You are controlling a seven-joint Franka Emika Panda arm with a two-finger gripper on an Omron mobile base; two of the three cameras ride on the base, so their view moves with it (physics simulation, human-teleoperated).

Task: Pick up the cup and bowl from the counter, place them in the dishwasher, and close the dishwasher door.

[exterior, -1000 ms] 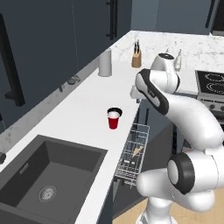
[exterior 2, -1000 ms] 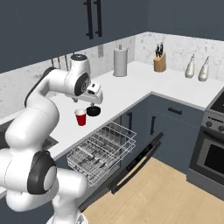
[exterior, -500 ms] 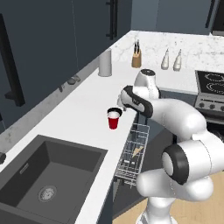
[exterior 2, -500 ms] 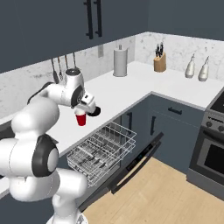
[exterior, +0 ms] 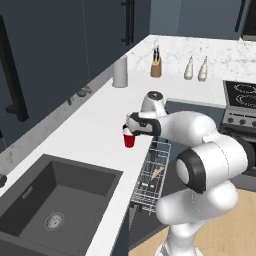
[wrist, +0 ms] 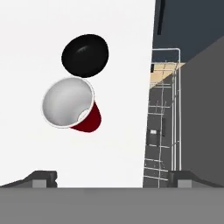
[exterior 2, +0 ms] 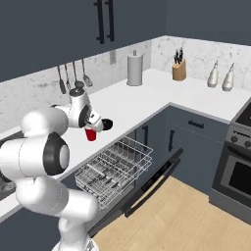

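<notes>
The red cup (wrist: 72,105) stands upright on the white counter (exterior: 90,125), its pale inside facing the hand camera. The black bowl (wrist: 85,54) lies on the counter just beyond it, a small gap between them. My gripper (exterior: 130,126) hangs open right over the cup (exterior: 129,141), near the counter's front edge. Its fingertips (wrist: 41,178) stand wide apart with nothing between them. From the right side the cup (exterior 2: 90,134) sits just under the gripper (exterior 2: 96,127). The dishwasher door (exterior 2: 147,188) hangs open and the grey wire rack (exterior 2: 115,164) is pulled out below the counter edge.
A tall grey cylinder (exterior: 120,71), a knife block (exterior: 156,67) and two bottles (exterior: 189,68) stand along the back of the counter. The dark sink (exterior: 55,200) lies left of the cup. A stove (exterior: 240,100) and oven (exterior 2: 235,166) are at the right.
The hand has swung down and toward the cup, from high above the counter to just over it. The jaws stayed open. Cup and bowl have not moved.
</notes>
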